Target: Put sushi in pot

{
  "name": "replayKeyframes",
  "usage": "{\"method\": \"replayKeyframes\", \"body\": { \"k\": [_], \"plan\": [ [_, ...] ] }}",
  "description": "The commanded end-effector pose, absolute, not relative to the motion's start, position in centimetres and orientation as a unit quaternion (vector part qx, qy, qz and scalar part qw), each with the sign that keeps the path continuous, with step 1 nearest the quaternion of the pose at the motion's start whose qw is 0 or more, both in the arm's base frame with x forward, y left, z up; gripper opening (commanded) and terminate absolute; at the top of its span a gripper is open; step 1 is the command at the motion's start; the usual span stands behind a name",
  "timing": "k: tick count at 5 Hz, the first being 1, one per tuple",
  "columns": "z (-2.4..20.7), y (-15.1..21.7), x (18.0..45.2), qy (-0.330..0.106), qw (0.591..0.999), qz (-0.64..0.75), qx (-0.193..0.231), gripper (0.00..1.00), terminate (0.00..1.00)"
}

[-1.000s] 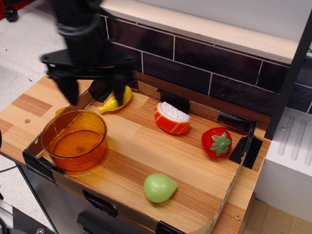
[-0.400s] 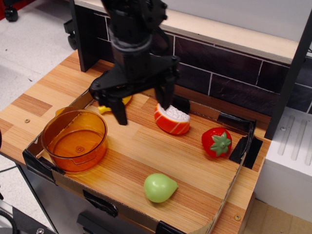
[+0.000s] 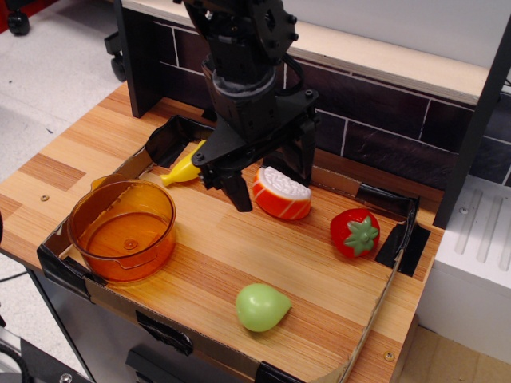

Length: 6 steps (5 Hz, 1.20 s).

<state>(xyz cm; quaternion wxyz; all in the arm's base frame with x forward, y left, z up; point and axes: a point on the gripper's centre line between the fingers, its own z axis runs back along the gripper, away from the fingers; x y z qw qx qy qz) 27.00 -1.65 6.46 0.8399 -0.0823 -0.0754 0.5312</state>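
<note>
The sushi (image 3: 282,193) is a small round piece with an orange striped side and a white rice face, lying on the wooden tray floor near the back. My black gripper (image 3: 270,174) hangs open right over it, one finger (image 3: 238,190) to its left and the other behind it to the right. The fingers do not hold it. The pot (image 3: 122,228) is translucent orange, round and empty, at the tray's front left, well left of the gripper.
A red strawberry (image 3: 355,231) sits right of the sushi. A green pear-shaped toy (image 3: 261,306) lies near the front edge. A yellow toy (image 3: 184,169) lies at the back left. Low cardboard walls (image 3: 399,263) rim the tray; a dark tiled wall (image 3: 383,136) stands behind.
My gripper has moved right from above the pot and yellow toy to straddle the sushi, staying open. The objects have not moved.
</note>
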Motion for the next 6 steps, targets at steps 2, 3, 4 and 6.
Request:
{"method": "replayKeyframes", "body": {
  "k": [2, 3, 4, 6],
  "plan": [
    [6.0, -0.6, 30.6, -0.074, 0.749, 0.655, -0.059, 1.0, 0.0],
    [5.2, -1.0, 30.9, -0.076, 0.747, 0.659, -0.056, 1.0, 0.0],
    [4.4, -1.2, 31.3, -0.071, 0.75, 0.656, -0.051, 1.0, 0.0],
    [2.5, -1.5, 31.7, -0.057, 0.762, 0.645, -0.029, 1.0, 0.0]
  ]
}}
